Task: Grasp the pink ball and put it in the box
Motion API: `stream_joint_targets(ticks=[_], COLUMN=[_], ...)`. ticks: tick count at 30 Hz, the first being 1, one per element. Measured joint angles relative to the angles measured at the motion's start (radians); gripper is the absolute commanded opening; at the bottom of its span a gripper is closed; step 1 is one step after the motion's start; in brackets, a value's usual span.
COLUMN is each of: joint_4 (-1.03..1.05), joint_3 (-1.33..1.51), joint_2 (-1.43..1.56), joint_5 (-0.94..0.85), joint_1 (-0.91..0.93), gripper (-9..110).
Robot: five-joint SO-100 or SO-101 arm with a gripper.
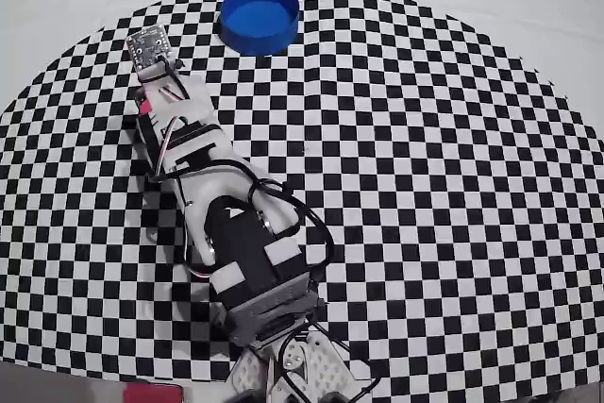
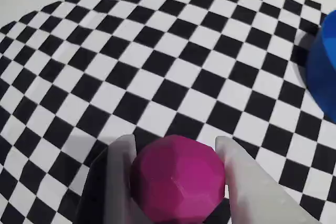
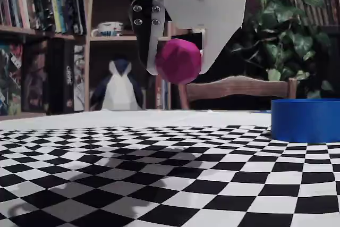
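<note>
Magenta-pink ball (image 2: 177,179) sits clamped between the gripper's (image 2: 176,153) two fingers, lifted clear of the checkered cloth (image 3: 159,184), so the grasp looks done and only carrying it toward the blue box (image 2: 324,72) at three o'clock in the wrist view, then releasing, remains.

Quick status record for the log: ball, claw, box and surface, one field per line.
ball: pink ball held between the claw's two fingers, lifted clear of the table
claw: claw shut on the pink ball, a finger on each side in the wrist view
box: blue round box standing upright, empty in the overhead view, right of the ball in the fixed view
ball vs box: apart; ball not yet over the box
surface: checkered mat
</note>
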Motion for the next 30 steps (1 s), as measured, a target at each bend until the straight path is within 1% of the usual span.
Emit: stream_joint_targets(ticks=[30], joint_4=[-0.011], joint_3=[0.008], joint_2=[0.017], joint_5=[0.000], joint_1=[0.120], gripper=[0])
